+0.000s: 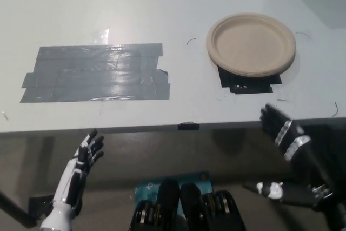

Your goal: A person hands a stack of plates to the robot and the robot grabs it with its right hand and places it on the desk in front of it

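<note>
the plates [251, 44] lie flat on the desk [162, 4], in its right part towards the far side, a tan stack with a layered rim showing along its near edge. nothing touches them. their near edge overlaps a patch of black tape [246, 83] stuck to the desk top, which shows just below the stack. the right hand [294, 152] is well apart from the plates, off the desk and in front of its near edge at the lower right; it holds nothing, its fingers [270, 117] are spread and point up towards the desk edge, and its thumb sticks out to the side lower down. the left hand [86, 152] rests at the lower left, also in front of the desk edge, empty, with its fingers apart and pointing up and to the right. a broad patch of grey tape [94, 73], made of overlapping strips, covers the left middle of the desk, well apart from the plates, with glare on its top edge. a small black tab [185, 126] sits on the near edge of the desk, between the two hands. a thin curved mark [190, 40] shows on the desk just left of the plates.
</note>
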Available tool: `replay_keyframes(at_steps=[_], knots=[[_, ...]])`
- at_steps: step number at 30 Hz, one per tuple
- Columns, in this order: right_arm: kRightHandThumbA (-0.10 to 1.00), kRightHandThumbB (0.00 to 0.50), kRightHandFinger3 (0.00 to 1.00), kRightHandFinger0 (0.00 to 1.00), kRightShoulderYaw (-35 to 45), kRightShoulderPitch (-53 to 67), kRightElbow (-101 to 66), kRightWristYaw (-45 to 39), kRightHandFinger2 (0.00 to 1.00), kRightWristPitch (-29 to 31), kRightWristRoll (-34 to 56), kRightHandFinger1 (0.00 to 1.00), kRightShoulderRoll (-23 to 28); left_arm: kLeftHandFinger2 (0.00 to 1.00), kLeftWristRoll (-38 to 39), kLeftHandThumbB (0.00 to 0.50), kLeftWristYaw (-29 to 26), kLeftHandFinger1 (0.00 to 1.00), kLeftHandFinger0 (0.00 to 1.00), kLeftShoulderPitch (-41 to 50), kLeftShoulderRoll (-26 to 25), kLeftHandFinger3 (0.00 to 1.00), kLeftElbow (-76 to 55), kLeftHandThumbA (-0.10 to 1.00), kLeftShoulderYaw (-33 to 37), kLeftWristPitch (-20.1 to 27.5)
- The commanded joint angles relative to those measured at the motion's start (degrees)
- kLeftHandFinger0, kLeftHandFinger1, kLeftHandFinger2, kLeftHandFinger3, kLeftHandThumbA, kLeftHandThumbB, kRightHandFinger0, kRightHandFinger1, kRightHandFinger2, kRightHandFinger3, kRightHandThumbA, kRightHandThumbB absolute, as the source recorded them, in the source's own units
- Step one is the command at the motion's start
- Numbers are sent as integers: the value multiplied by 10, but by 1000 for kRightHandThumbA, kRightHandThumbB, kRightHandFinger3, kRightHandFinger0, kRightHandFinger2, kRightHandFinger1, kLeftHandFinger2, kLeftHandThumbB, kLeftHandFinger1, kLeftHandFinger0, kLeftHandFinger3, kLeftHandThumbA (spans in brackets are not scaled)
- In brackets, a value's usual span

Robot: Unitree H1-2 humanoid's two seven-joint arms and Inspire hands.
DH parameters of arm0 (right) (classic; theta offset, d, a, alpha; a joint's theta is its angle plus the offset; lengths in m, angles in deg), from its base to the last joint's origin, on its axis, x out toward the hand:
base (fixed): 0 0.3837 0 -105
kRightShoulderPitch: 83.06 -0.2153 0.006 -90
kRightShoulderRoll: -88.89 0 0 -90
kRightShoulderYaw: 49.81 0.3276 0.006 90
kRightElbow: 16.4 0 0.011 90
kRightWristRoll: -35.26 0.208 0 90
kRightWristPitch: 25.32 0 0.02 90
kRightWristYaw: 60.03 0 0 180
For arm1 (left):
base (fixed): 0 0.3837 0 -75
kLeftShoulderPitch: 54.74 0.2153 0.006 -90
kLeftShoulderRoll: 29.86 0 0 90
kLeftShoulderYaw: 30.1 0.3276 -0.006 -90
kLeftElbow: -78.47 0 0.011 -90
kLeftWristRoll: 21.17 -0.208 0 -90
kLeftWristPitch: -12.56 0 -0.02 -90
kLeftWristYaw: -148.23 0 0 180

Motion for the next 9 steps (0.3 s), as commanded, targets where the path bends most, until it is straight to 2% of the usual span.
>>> replay_keyframes(at_steps=[1, 4, 9], knots=[[1000, 140, 1000, 1000, 8, -6, 62, -10, 1000, 36, 6, 1000, -24, 1000, 22, 221, 21, 1000, 1000, 20, -10, 1000, -25, 1000, 0, 27], [1000, 108, 1000, 1000, 2, 0, 91, -23, 1000, 38, -4, 1000, -21, 1000, 27, 211, 23, 1000, 1000, 27, -10, 1000, -28, 1000, -1, 26], [1000, 132, 1000, 1000, -3, 2, 107, -25, 1000, 40, -25, 1000, -16, 1000, 23, 203, 22, 1000, 1000, 33, -11, 1000, -30, 1000, 0, 29]])
